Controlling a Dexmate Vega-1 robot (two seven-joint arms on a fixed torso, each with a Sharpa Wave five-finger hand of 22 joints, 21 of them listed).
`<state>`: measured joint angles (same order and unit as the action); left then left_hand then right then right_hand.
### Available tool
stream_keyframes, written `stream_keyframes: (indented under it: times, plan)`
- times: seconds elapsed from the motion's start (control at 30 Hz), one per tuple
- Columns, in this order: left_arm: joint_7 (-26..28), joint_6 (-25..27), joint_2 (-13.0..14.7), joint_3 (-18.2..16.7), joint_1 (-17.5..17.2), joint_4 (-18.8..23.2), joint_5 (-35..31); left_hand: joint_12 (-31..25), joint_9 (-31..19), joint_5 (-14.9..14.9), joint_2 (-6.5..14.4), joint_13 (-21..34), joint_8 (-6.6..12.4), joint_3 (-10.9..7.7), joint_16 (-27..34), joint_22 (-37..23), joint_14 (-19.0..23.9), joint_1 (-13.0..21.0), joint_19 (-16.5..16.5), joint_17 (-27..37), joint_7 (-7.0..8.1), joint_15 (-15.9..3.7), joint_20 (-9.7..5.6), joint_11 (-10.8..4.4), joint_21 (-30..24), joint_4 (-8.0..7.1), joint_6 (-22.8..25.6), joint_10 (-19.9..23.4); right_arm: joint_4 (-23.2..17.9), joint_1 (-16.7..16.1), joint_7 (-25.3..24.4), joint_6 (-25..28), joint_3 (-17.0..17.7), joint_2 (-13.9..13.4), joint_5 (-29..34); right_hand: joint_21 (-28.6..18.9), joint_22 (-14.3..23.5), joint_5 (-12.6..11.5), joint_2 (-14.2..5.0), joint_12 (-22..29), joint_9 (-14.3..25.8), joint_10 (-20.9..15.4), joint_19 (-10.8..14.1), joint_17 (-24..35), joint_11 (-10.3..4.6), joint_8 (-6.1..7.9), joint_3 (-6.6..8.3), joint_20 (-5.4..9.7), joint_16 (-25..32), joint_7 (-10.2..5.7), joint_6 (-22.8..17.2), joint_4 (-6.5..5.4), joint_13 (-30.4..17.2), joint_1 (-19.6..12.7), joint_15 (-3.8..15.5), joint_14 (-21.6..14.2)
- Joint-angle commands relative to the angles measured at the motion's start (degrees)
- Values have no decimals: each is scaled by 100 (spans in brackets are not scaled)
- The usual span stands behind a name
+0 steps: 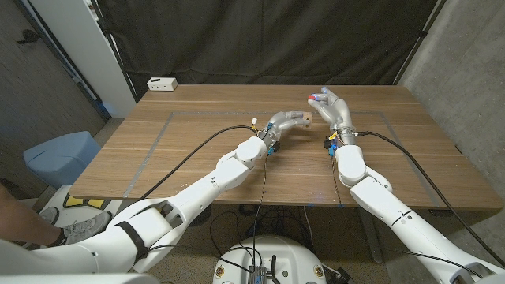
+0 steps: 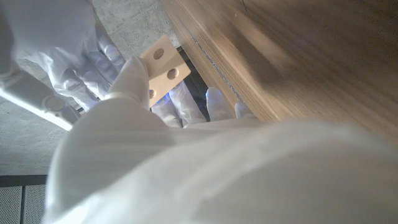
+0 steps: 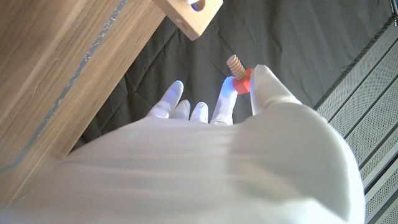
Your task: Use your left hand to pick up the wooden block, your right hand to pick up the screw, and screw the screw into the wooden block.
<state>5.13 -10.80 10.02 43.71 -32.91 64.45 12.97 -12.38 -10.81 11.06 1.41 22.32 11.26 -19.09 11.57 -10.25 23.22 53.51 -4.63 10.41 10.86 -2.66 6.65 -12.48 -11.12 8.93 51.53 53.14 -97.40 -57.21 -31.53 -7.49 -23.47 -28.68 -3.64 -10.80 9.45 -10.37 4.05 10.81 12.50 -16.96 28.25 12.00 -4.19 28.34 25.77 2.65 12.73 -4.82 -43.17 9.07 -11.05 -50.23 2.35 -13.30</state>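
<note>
Head view: block and screw both held up over the table, centre frame.
My left hand grips the stiff, light block by its edge, holes clear; my right hand pinches the small screw at its red head, thread free.

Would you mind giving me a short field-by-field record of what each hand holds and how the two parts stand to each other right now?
left hand: left hand holds the wooden block above the table
right hand: right hand pinches the screw, red head against the fingers, threaded end free
block holes: round holes show on the block's face in the left wrist view
contact: screw and block apart, not yet joined
also on table: white box at the far left corner
</note>
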Motion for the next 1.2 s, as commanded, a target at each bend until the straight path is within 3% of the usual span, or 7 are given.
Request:
stream_keyframes:
  times: [0.03,1.2]
  plan:
    - [14,5,15,7,-15,44,-30,-29,-31,27,74,124,52,-19,20,-15,53,30,-35,7,-37,-415,8,-1,-45,-25,89,43,-2,-27,-22,41,-22,7,-23,9,11,17,-16,-4,2,18,7,3,19,-27,-29,319,-2,-32,7,5,-14,-64,352,-14]
    - [-4,12,-1,29,15,17,-58,-21,-31,31,86,137,52,-7,20,-16,56,24,-34,8,-43,-412,22,-2,-45,-30,89,44,148,-14,78,-26,-97,-7,-97,9,11,22,-43,8,-12,26,-4,10,24,-34,-87,316,3,-30,-10,-14,-14,-53,342,-16]
